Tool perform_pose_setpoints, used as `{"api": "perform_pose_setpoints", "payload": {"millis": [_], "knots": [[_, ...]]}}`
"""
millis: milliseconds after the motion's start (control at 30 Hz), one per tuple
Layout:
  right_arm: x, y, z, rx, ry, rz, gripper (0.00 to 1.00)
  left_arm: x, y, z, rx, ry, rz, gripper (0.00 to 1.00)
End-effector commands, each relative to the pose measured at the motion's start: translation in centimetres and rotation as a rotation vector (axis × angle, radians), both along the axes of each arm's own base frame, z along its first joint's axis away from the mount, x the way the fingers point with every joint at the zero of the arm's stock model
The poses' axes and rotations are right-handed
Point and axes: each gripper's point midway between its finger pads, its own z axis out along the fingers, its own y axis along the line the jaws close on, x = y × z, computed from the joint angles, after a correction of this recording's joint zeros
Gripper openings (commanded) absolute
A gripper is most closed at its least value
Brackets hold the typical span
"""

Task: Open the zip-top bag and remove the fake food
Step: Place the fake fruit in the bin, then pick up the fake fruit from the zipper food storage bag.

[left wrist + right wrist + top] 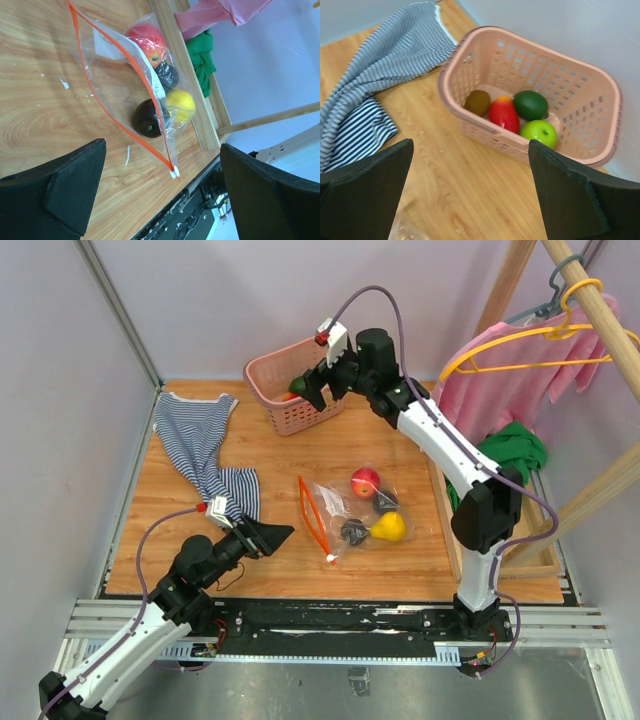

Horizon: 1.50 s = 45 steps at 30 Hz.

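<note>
Wooden table (285, 462), lilac walls (200, 300), zip-top bag (335, 505); left gripper (280, 537), right gripper (308, 395) wide, empty.

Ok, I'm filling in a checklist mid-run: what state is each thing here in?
Bag: lying down, mouth gaping.
Bagged fruit: inside the bag.
Basket: upright.
Basket fruit: four pieces, inside the basket.
Striped cloth: crumpled.
Pink garment: hanging.
Left gripper: open, empty, near the bag.
Right gripper: open, empty, above the basket.
</note>
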Motion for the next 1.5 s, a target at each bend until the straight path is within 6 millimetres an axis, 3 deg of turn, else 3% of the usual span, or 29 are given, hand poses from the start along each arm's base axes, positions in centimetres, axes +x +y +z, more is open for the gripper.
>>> {"api": "perform_pose_setpoints", "payload": {"millis": [0,667,900,1033,1300,1467], "knots": [[-3.9,-0.6,1.8,0.034,0.028,0.118,0.98,0.1,-0.1,0.4,-0.018,-0.025,-0.004,0.99],[-15.1,-4.4,0.1,-0.056,0.096,0.339,0.98,0.8,-0.6,-0.2,0.049,-0.046,-0.017,0.97],[-21.4,-5.2,-2.0,-0.101,0.082,0.62,0.98,1.1,-0.9,-0.4,0.066,-0.053,-0.025,0.96],[-23.6,-6.1,-3.1,-0.13,0.066,0.699,0.98,1.3,-1.1,-0.5,0.08,-0.055,-0.029,0.95],[-27.5,-8.9,-7.8,-0.247,0.027,0.831,0.99,1.9,-1.4,-1.2,0.132,-0.046,-0.031,0.94],[-28.5,-10.4,-12.3,-0.339,-0.007,0.877,0.98,2.4,-1.6,-1.8,0.174,-0.038,-0.034,0.89]]}}
